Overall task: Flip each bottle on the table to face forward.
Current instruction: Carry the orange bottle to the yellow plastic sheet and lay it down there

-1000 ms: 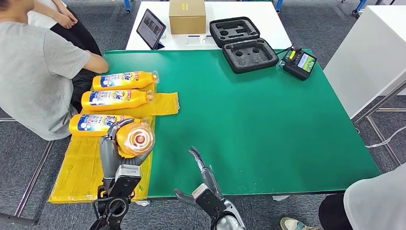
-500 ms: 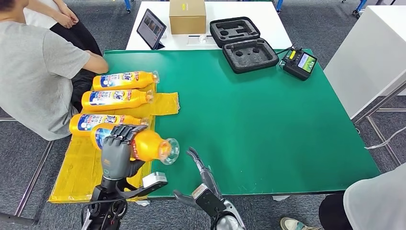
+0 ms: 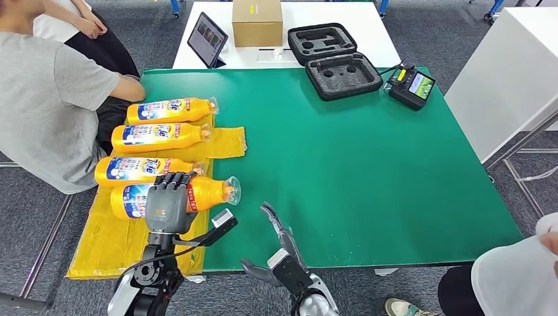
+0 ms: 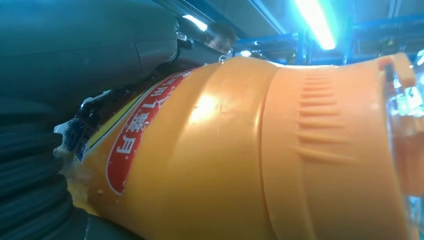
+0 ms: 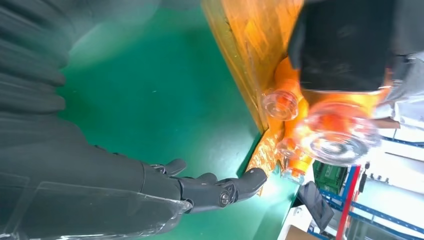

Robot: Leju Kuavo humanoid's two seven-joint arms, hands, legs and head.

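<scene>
Now the left hand point(image 3: 170, 203) holds the orange plastic bottle point(image 3: 207, 193) above the yellow sheet point(image 3: 105, 240) on the green counter point(image 3: 368, 164), gripping it beside three others. Right hand point(image 3: 279, 247) hangs spread, holding nothing.

Tablet point(image 3: 208, 39); cardboard box point(image 3: 257, 22); foam case point(image 3: 334, 59); remote ctrl point(image 3: 411, 85).

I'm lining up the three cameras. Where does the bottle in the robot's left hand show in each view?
Head view: bottle at lower left, held above the yellow sheet, left hand over it.
Left wrist view: bottle very close.
Right wrist view: bottle at right, clear cap toward the camera.
Shared landmark: its clear cap.
</scene>
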